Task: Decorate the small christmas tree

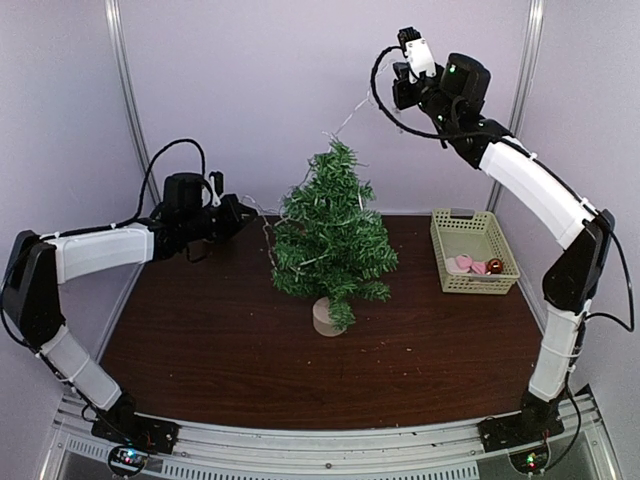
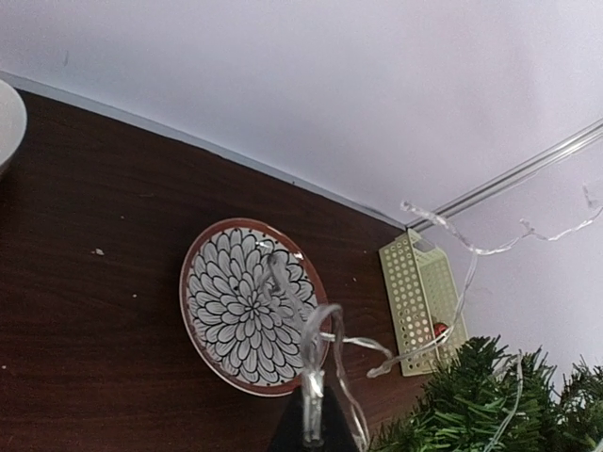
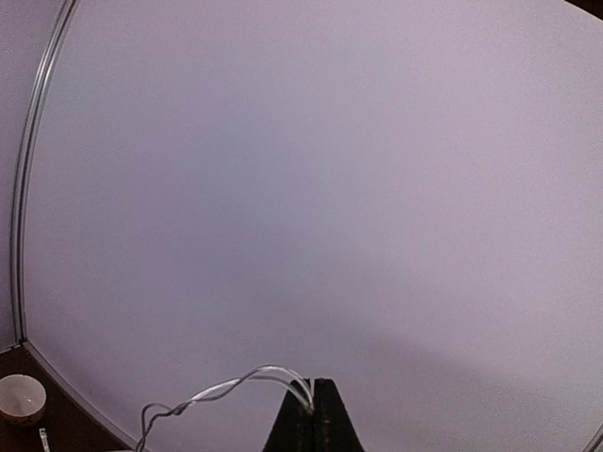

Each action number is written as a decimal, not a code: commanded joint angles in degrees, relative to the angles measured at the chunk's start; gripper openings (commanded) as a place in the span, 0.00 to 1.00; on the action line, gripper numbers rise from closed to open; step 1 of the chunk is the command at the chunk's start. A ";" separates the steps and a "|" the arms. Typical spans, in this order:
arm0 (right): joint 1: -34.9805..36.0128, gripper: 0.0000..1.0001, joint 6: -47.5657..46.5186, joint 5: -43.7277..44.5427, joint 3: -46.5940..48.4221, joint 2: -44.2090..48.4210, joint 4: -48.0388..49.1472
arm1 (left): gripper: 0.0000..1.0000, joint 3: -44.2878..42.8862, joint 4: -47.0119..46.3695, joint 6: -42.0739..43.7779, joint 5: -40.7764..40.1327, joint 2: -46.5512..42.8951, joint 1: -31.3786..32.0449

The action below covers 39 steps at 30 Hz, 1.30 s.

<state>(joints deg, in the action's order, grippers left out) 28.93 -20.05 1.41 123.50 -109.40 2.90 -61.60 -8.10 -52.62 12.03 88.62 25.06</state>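
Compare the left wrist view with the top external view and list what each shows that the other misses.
Only the left wrist: a flower-patterned plate and the edge of a white bowl. Only the top external: the small christmas tree down to its beige base, pink pieces in the basket, and the right pincer held high, shut on the clear light string. Both: green branches, the basket, the string, and the left pincer shut on it.
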 commanded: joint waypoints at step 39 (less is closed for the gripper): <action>-14.25 0.00 -2.35 4.99 -40.73 36.02 3.09 | 0.78 -8.25 4.00 9.69 3.93 -0.95 0.34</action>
<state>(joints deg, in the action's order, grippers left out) 15.05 -20.86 4.34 85.10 -78.78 6.17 -70.87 -4.95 -45.56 17.39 90.00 25.65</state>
